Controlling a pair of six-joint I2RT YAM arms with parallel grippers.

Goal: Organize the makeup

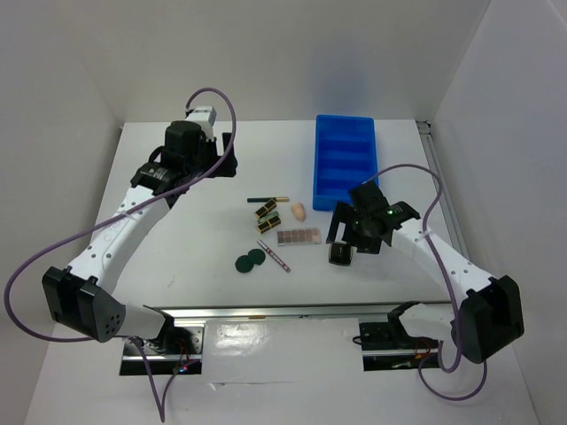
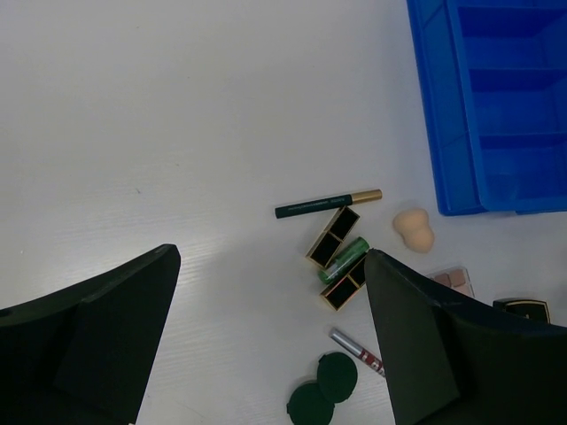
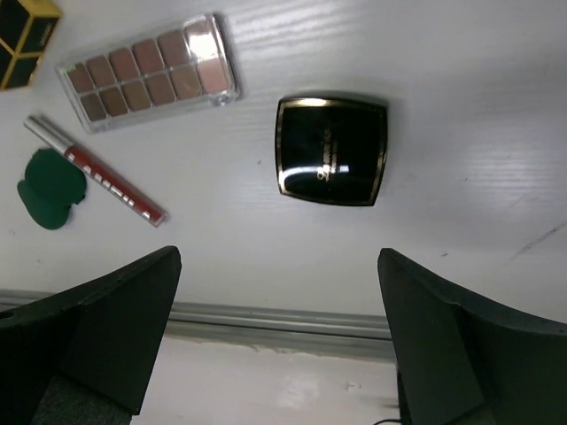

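White tabletop (image 2: 177, 133), palette (image 2: 454, 279) and compact (image 2: 524, 307) half behind left gripper (image 2: 272, 258)

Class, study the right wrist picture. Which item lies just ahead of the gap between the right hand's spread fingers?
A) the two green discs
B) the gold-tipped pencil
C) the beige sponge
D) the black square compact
D: in the right wrist view the black square compact sits lid-up straight ahead of the right hand, in line with the gap between its wide-open fingers and not yet touched by them.
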